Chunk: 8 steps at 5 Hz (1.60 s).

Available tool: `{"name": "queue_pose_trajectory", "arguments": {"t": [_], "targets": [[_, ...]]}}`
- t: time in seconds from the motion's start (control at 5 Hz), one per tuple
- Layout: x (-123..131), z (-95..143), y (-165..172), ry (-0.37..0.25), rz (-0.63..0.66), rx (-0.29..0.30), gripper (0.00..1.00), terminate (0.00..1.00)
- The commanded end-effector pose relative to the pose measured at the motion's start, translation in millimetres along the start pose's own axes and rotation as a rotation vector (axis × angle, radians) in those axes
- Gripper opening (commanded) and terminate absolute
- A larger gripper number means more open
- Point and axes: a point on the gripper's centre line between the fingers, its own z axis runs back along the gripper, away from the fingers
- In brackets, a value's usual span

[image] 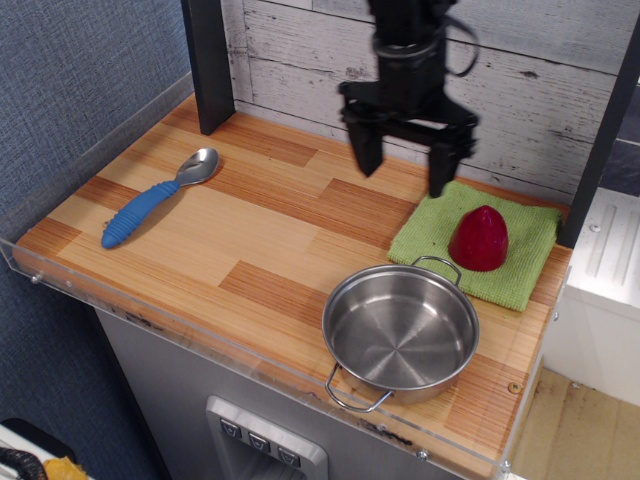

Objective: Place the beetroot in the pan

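Two dark fingers of the gripper (pixel 403 168) hung spread wide apart in the upper middle of the frame, with nothing between them. One finger (pixel 365 148) pointed down over the wooden counter (pixel 230 250), and the other reached just above the upper left edge of the green cloth (pixel 520 262). The black arm rose from them out of the top of the picture, in front of the pale plank wall (pixel 540 90).

Just to the lower right of the gripper, and apart from it, the beetroot (pixel 478 239) sat on the green cloth in the right part of the frame. It stood upright on its flat base, its long axis vertical and its rounded tip pointing up toward the top of the picture. Its dark red skin was glossy.

Below the cloth, toward the lower right, lay the pan (pixel 401 336), steel and shiny inside, holding nothing. One wire loop handle pointed up and to the right, overlapping the cloth's near edge close to the beetroot; the other pointed toward the bottom edge of the frame.

Well apart, in the left part of the picture, a spoon (pixel 159 197) with a blue ribbed handle lay slantwise, its metal bowl toward the upper right.
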Motion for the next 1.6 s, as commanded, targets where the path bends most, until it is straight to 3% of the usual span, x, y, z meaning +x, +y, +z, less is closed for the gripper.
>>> {"name": "queue_pose_trajectory", "arguments": {"t": [0.0, 0.4, 1.2, 1.4], "targets": [[22.1, 19.1, -25.2, -0.059, -0.037, -0.026, 1.00, 0.00], [26.5, 12.8, -44.8, -0.049, -0.086, -0.047, 1.00, 0.00], [-10.8, -25.1, -51.0, 0.055, -0.082, 0.017, 1.00, 0.00], [-12.5, -32.6, -51.6, 0.057, -0.084, 0.006, 0.00, 0.00]]}}
